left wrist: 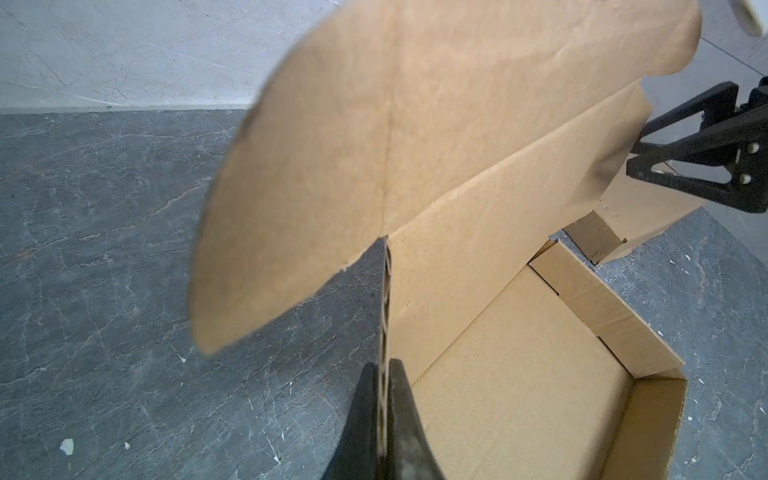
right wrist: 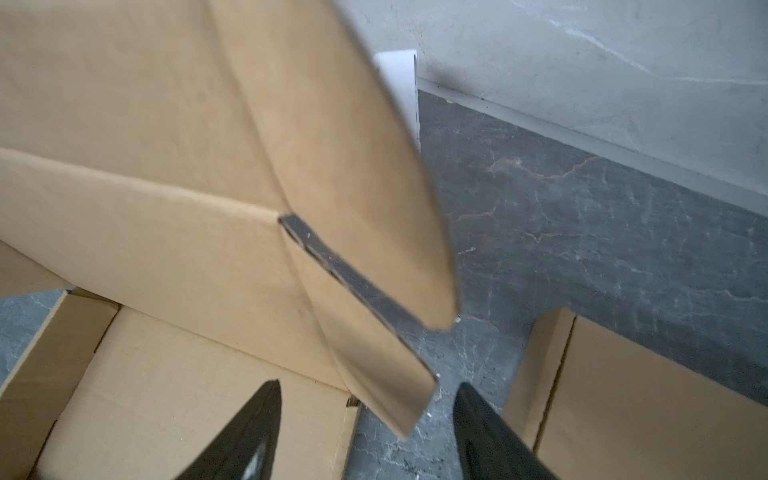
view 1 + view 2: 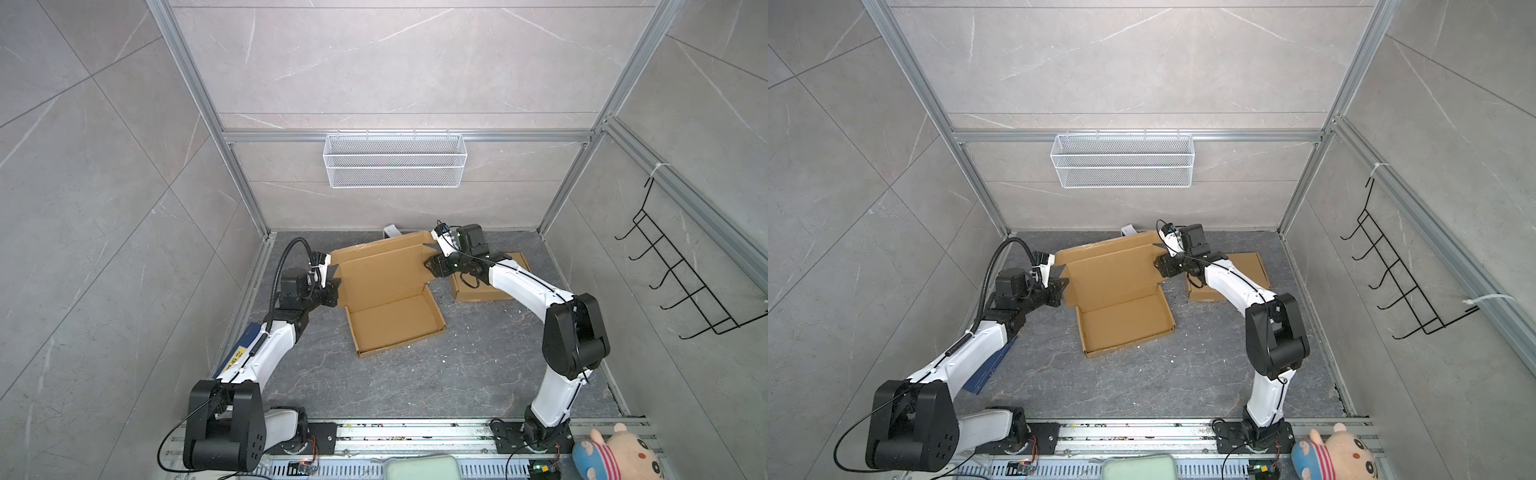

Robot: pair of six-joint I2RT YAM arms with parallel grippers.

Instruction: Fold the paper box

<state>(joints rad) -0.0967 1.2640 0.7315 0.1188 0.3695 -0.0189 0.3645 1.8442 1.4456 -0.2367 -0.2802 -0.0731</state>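
The brown paper box lies mid-table. Its shallow tray part faces the front with its walls up, and its lid panel is raised at the back. My left gripper is shut on the thin edge of the lid's left side flap. A rounded ear flap hangs above it. My right gripper is open at the lid's right side. The right side flap hangs between its spread fingers without touching either.
A second cardboard box lies under my right arm by the right wall. A white mesh basket hangs on the back wall and a black wire rack on the right wall. A plush toy sits at the front right.
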